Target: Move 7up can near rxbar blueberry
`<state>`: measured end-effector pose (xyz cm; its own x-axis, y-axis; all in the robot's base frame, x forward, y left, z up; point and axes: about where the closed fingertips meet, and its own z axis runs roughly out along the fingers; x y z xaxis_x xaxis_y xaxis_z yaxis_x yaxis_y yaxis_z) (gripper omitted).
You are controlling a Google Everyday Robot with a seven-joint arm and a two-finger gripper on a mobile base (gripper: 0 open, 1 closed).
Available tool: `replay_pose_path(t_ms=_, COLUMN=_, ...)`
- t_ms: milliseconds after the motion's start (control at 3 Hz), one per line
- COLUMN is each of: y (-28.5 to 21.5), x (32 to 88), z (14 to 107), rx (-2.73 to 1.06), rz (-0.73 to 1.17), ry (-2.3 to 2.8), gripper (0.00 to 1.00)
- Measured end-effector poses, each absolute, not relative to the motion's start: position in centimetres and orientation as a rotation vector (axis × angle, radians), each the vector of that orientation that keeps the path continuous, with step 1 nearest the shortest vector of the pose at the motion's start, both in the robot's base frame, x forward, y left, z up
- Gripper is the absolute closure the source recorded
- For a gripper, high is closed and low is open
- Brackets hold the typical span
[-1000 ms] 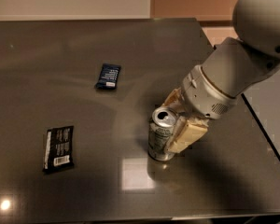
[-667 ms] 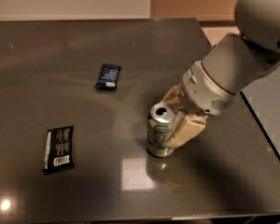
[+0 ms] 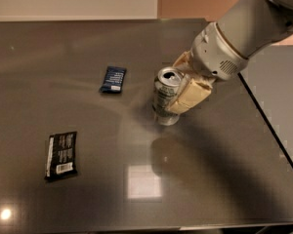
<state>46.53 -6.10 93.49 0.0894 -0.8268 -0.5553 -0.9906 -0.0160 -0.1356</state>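
Note:
The 7up can (image 3: 166, 96) is silvery with greenish-grey sides and a shiny top. It hangs upright a little above the dark table, its reflection showing below it. My gripper (image 3: 178, 89) is shut on the can, with tan fingers (image 3: 190, 94) pressed on its right side and behind it. The rxbar blueberry (image 3: 113, 79), a small navy-blue wrapper, lies flat on the table to the left of the can, a short gap away.
A larger black wrapper with a white barcode (image 3: 61, 155) lies at the front left. The dark glossy table (image 3: 210, 179) ends at its right edge (image 3: 268, 126) and front edge. My white arm (image 3: 244, 28) reaches in from the upper right.
The gripper has lifted the can off the table and carried it up and back, toward the navy wrapper. The two wrappers have not moved.

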Motion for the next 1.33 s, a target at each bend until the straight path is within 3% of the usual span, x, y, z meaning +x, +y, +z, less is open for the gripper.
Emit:
replay_pose_path(t_ms=667, y=-5.4, x=57.1, z=97.5, rx=-1.744, rz=0.396, ry=1.845, gripper=1.0)
replay_pose_path(t_ms=1333, y=-3.3, x=63.8, z=96.4, rx=-1.71, rz=0.412, ry=1.895, gripper=1.0)
